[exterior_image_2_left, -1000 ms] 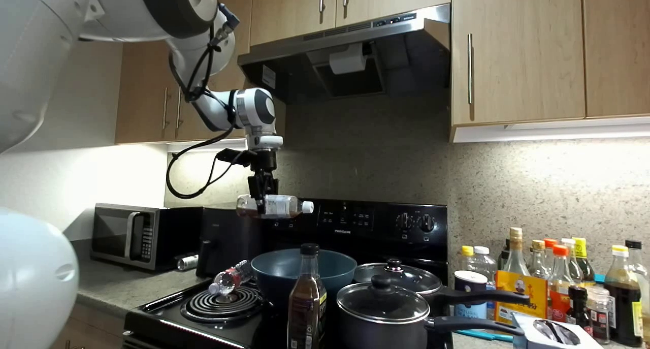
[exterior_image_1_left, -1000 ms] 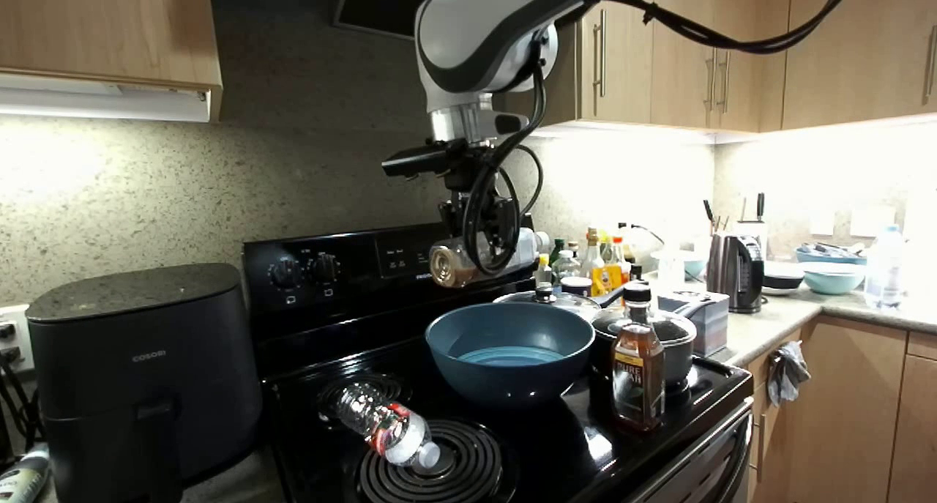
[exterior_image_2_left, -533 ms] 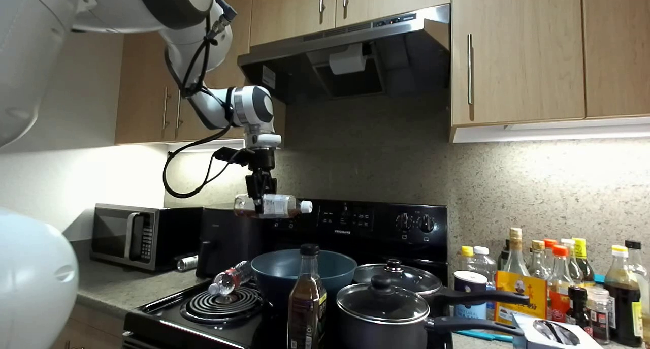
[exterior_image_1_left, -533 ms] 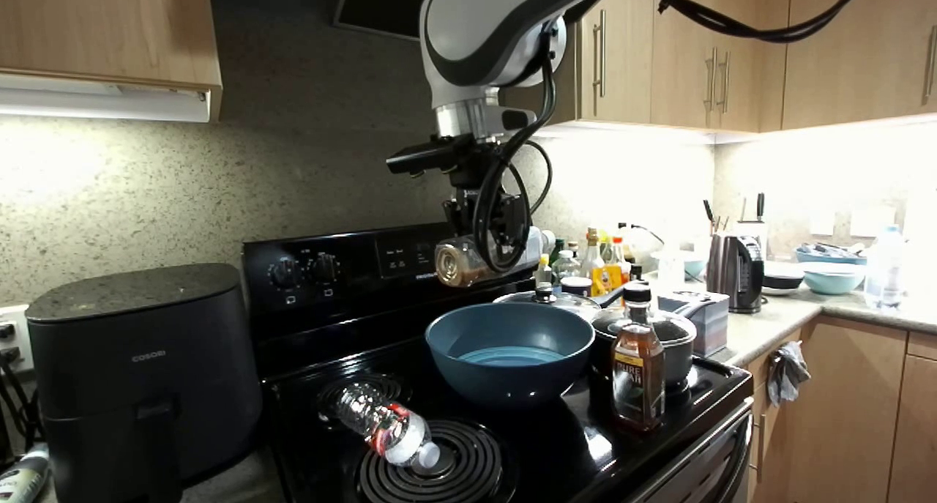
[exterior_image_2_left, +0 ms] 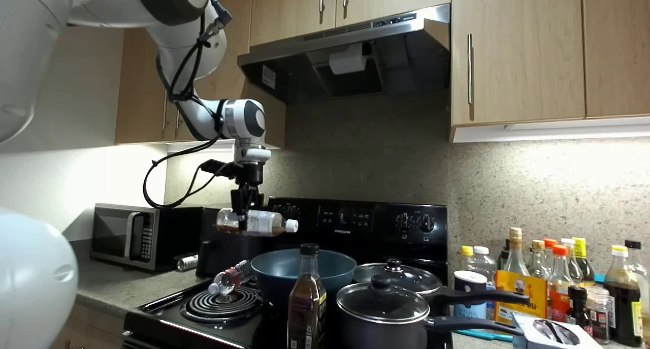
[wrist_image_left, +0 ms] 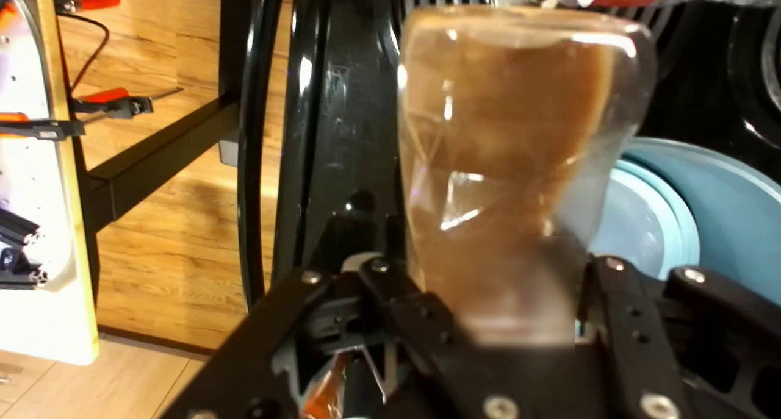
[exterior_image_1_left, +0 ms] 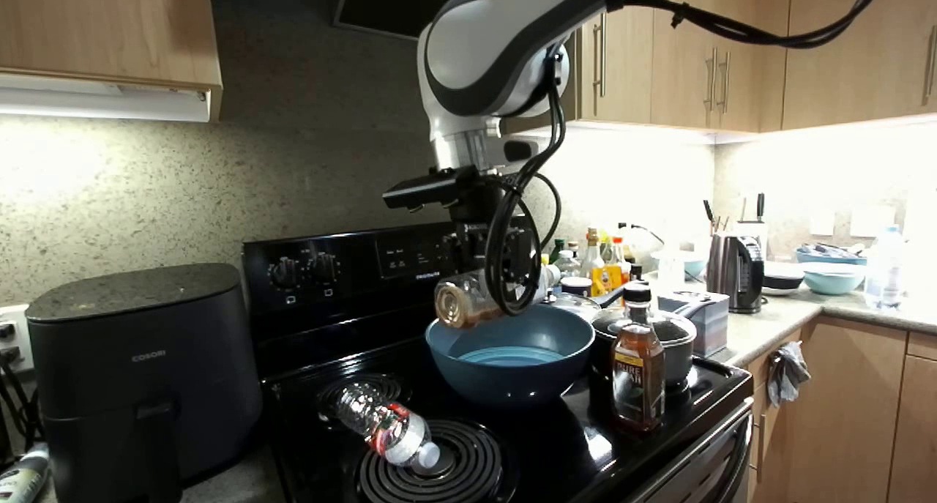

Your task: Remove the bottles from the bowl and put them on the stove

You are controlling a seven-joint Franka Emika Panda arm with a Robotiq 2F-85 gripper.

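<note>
My gripper is shut around the middle of a clear bottle with brown contents and a white label. The bottle lies level in the air, above rim height of the blue bowl. Its brown base end fills the middle of the wrist view and hides the fingertips, with the bowl to its right. No bottle shows inside the bowl. A clear bottle with a red label rests on its side across the burners of the black stove.
An upright syrup bottle stands close to the bowl on the stove. Lidded pots with long handles sit beside it. A dark air fryer borders the stove; condiment bottles crowd the counter opposite. The range hood hangs overhead.
My gripper has come down with the brown bottle, and in an exterior view it has also shifted slightly left. The red-labelled bottle and the bowl stay put.
</note>
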